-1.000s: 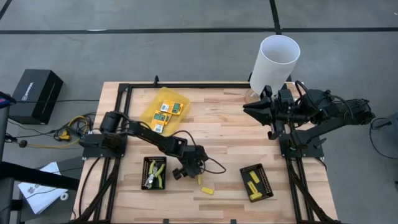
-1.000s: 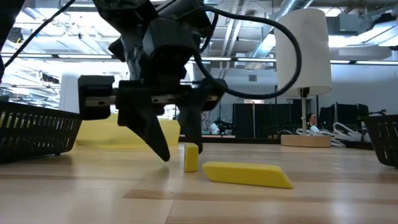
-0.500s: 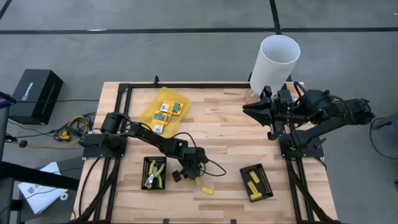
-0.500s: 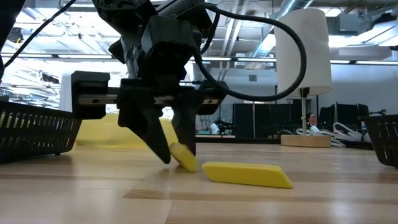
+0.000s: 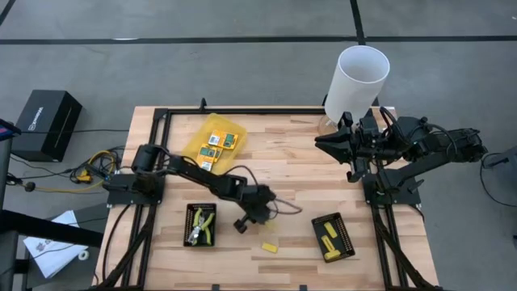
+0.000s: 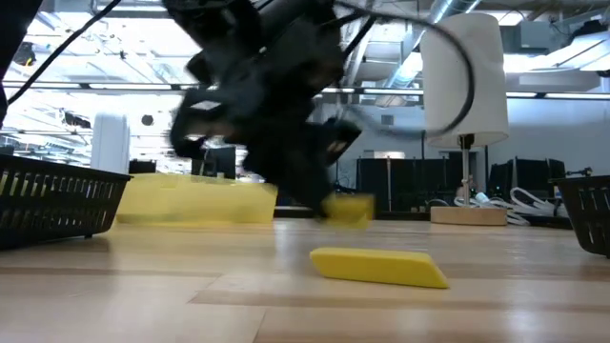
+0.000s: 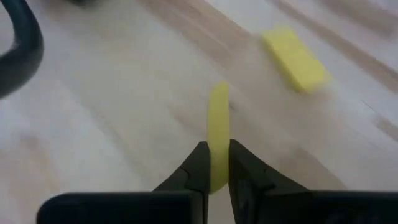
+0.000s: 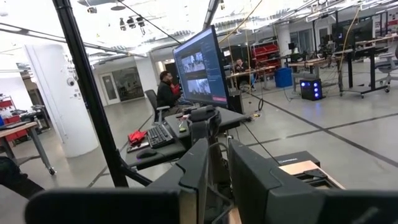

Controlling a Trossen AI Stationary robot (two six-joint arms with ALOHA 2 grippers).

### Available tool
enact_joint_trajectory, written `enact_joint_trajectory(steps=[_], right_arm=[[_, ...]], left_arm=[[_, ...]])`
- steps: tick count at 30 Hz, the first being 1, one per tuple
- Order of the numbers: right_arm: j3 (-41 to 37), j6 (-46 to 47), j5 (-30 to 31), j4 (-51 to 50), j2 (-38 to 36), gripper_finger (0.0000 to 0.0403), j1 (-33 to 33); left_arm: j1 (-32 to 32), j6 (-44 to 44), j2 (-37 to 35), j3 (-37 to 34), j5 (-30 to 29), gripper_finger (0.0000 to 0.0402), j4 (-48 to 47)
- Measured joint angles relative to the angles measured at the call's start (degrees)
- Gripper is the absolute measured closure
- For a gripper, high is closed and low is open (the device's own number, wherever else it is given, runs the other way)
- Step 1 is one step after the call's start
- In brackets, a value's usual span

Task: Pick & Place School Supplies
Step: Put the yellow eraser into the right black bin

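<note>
The left hand is closed on a small yellow piece and holds it above the desk, near the middle. A second yellow piece lies flat on the desk just beside it, toward the near edge. The tool with yellow-green handles lies in the black tray on the left. Two flat packets are in the yellow container at the far left. The right hand waits at the far right, fingers nearly together, holding nothing.
</note>
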Motion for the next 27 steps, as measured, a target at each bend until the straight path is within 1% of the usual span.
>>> enact_joint_trajectory(steps=[3,7,13,17,23,27], right_arm=[[0.0,-0.16,-0.01,0.44,-0.01,0.0347,0.0],[0.0,-1.59,0.0,2.58,-0.01,0.0347,0.0],[0.02,-1.68,-0.01,3.45,-0.04,0.0347,0.08],[0.02,-1.68,-0.11,3.51,-0.04,0.0347,0.64],[0.02,-1.68,-0.23,3.15,-0.21,0.0347,0.96],[0.02,-1.68,-0.22,3.13,-0.21,0.0347,0.96]], left_arm=[[1.13,-0.47,-0.06,4.44,-0.5,0.0377,0.15],[2.72,-3.92,1.53,12.62,-0.11,0.0377,0.84],[3.46,-6.84,8.87,25.41,-0.13,0.0377,0.05],[3.14,-6.99,14.54,33.4,0.21,0.0377,-1.75],[2.71,-7.31,20.57,42.54,1.21,0.0377,-3.75],[2.4,-7.54,23.41,46.23,1.24,0.0377,-4.18]])
